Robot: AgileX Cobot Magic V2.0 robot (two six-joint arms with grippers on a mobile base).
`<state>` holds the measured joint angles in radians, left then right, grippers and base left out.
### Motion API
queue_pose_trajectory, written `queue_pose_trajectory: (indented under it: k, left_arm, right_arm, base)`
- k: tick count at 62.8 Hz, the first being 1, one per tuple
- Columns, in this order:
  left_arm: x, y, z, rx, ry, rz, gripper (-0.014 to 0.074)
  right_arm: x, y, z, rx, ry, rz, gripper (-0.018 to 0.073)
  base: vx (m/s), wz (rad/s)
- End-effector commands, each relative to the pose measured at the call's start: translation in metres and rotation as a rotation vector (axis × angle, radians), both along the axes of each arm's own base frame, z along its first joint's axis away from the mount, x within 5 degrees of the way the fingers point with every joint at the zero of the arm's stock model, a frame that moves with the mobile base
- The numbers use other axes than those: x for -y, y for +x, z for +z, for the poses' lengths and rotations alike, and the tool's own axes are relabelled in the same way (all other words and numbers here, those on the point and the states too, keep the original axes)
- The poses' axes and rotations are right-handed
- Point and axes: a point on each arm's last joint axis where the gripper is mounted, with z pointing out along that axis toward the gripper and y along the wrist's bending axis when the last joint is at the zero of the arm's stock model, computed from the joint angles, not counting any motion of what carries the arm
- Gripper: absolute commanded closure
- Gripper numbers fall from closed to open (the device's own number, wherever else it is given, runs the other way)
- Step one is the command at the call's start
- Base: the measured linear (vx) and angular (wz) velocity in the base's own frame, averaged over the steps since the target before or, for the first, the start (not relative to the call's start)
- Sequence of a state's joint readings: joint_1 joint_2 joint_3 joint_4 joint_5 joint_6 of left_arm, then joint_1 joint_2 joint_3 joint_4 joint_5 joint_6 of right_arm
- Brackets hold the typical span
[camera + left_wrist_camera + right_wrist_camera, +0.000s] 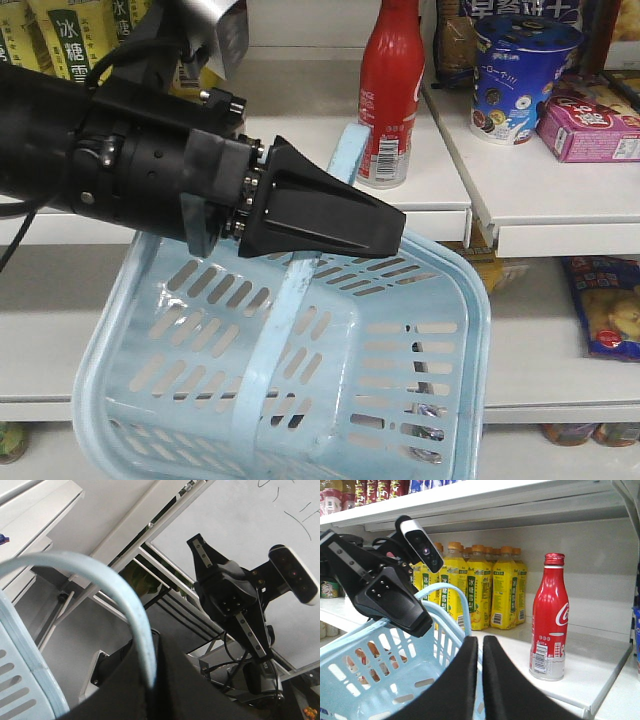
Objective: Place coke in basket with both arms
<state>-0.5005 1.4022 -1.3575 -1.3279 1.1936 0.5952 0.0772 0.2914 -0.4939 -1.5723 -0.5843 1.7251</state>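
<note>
**Basket held by the left fingers; coke on the shelf**

The left fingers [330, 215] are closed on the handle [272, 340] of the basket [100, 345]. In the left wrist view the pale blue band is seen pinched between the two black wedges, with no gap to either side. The basket is carried by that grip alone, tilted, in front of the shelf [310, 130]. Its slotted base and walls are seen uncovered from above.

The right fingers [455, 685] are drawn almost together, with only a thin slit left between them. Nothing is held in that slit. They are pointed towards the shelf, and the basket's rim is seen just to their left.

The coke [390, 90] is outside the basket. It stands upright on the shelf, near the front edge and close to the right end of that board. From the front it is seen just behind the top of the handle's arch. It is touched by neither pair of fingers.

A row of yellow bottles [480, 587] is lined up along the back of the same shelf, left of the coke and apart from it. A blue cup [520, 75] and a pink box [590, 125] are set on the next board to the right.
</note>
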Motion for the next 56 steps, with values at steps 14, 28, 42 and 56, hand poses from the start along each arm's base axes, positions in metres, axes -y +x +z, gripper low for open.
queue_pose_trajectory:
  k: [14, 28, 42, 56]
  left_arm:
    - [-0.005, -0.005, 0.022, 0.067, -0.094, 0.041, 0.0603]
    - [-0.005, -0.011, 0.021, 0.114, -0.093, -0.032, 0.0603]
    - [-0.006, -0.015, 0.023, 0.156, -0.120, -0.079, 0.0603]
    - [-0.006, -0.015, 0.023, 0.173, -0.122, -0.083, 0.0603]
  right_arm:
    - [-0.003, 0.015, 0.022, -0.016, 0.002, 0.022, 0.0335]
    - [-0.006, 0.049, 0.040, -0.079, -0.033, 0.029, -0.0060]
    - [-0.010, 0.088, 0.069, -0.092, -0.080, 0.038, -0.0106]
    - [-0.016, 0.139, 0.089, -0.124, -0.110, 0.063, -0.0075]
  base:
    - [0.00, 0.00]
    - [0.00, 0.00]
    - [0.00, 0.00]
    - [0.00, 0.00]
